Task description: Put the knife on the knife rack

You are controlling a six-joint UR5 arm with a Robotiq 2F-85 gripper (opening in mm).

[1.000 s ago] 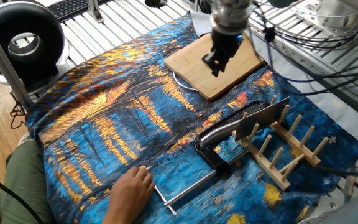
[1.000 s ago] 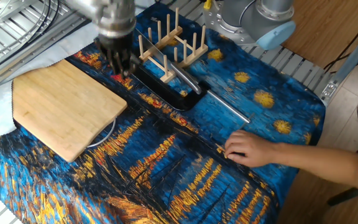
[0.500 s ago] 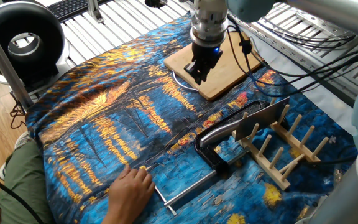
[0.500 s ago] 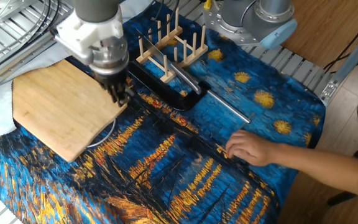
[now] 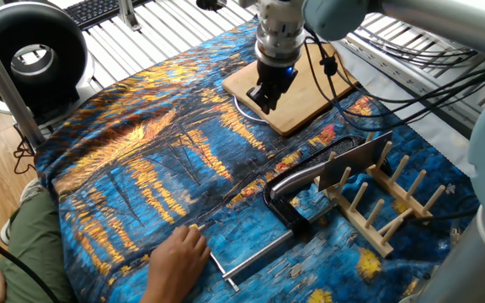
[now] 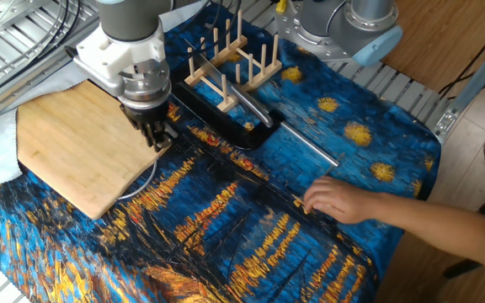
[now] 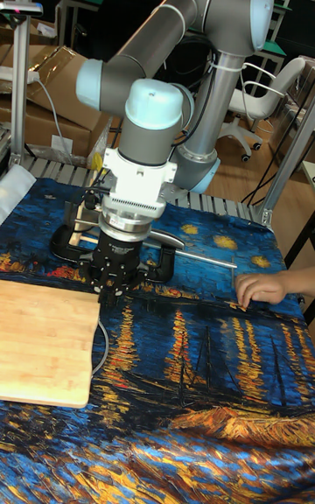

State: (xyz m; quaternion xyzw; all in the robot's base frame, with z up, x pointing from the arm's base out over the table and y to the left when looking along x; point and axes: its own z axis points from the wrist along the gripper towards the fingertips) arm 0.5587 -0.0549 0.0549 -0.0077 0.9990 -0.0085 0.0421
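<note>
Trouble from here looks likeliest around the knife: it leans tilted against the pegs at the near end of the rack, blade up among the dowels and curved steel handle slanting down over the black clamp, so a nudge from the arm or a tug on the cloth could tip it off. A person's hand rests on that cloth near the clamp's rod, inside the arm's reach, which I judge a collision risk. The end effector hangs low over the corner of the board, well apart from the knife, carrying nothing; its fingers are slightly spread, not pressed together. The blade is broad, rectangular, silver-grey; the handle shiny.
</note>
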